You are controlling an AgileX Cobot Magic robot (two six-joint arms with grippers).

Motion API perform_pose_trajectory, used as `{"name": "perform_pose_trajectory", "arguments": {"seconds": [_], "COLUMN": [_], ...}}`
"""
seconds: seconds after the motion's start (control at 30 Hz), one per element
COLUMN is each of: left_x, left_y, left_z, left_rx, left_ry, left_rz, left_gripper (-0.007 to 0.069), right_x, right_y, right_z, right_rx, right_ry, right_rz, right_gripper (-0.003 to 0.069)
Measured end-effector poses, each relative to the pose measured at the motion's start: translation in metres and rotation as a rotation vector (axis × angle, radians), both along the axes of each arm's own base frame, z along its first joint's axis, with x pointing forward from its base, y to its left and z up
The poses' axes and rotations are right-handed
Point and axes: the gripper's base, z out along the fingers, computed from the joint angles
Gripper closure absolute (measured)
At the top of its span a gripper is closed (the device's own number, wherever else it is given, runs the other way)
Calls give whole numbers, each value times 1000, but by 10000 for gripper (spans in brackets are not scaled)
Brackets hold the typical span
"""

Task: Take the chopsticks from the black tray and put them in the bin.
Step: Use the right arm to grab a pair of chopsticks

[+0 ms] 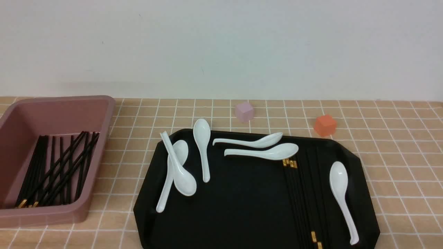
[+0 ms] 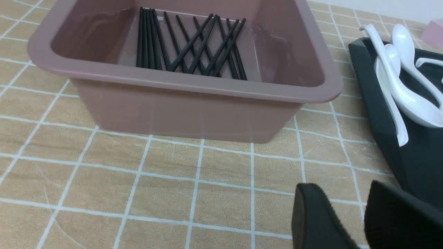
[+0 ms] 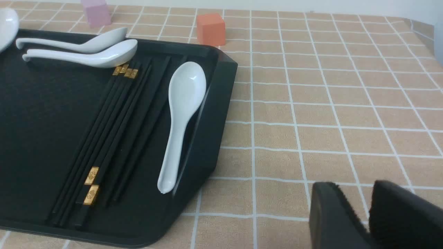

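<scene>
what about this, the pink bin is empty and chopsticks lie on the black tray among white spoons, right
Not empty: the bin already holds a pile of chopsticks, clear in the left wrist view. More chopsticks do lie on the black tray among white spoons.

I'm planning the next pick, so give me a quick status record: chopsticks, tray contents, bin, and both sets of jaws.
chopsticks on tray: a bundle lying side by side near the right end of the black tray
chopsticks in bin: loose pile on the floor of the bin
spoons: six, all on the tray
left gripper: above the table, jaws apart, empty
right gripper: above the table, jaws apart, empty
</scene>
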Motion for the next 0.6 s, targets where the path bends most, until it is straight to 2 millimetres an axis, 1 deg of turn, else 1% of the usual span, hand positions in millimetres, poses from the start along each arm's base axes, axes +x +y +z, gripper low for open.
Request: {"name": "perform_pose_trajectory", "arguments": {"seconds": [0.6], "left_x": [0], "left_y": [0], "left_z": [0], "left_rx": [0], "left_ry": [0], "left_rz": [0], "left_gripper": [385], "right_x": [0], "right_y": [0], "right_z": [0], "right_rx": [0], "right_ry": [0], "right_rz": [0], "right_gripper": [434]}}
